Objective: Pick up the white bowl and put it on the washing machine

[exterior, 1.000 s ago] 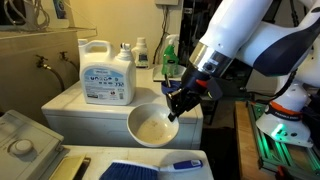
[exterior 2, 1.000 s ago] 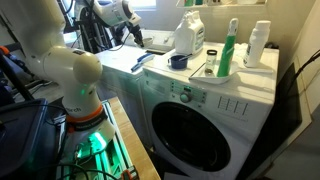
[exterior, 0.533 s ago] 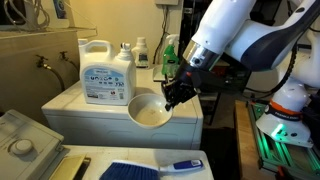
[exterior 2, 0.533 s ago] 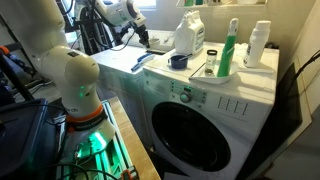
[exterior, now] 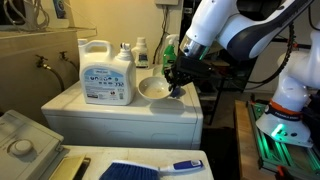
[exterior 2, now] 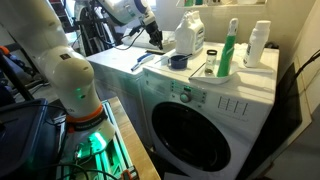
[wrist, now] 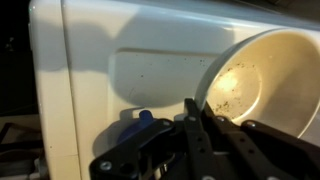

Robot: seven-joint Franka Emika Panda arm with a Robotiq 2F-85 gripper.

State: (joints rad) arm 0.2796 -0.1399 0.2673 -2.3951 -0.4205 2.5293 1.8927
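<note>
The white bowl (exterior: 152, 89) is a shallow cream bowl, tilted, just over the flat top of the white washing machine (exterior: 110, 112), next to the detergent jug (exterior: 107, 72). My gripper (exterior: 177, 88) is shut on the bowl's rim at its side. In the wrist view my fingers (wrist: 193, 113) pinch the rim of the bowl (wrist: 262, 75), with the machine's top (wrist: 100, 70) beneath. I cannot tell whether the bowl touches the top. In an exterior view my gripper (exterior 2: 154, 37) hangs over the far end of the machine (exterior 2: 200, 105); the bowl is hard to make out there.
A small dark blue bowl (exterior 2: 179, 61), a green bottle (exterior 2: 231, 50), a white bottle (exterior 2: 258, 45) and the jug (exterior 2: 190, 33) stand on the machine. A greyish unit with a knob (exterior: 20, 140) and a blue brush (exterior: 150, 168) lie in front.
My gripper has carried the bowl from beyond the machine's front edge back over its top, towards the jug. The bowl now looks smaller and farther away.
</note>
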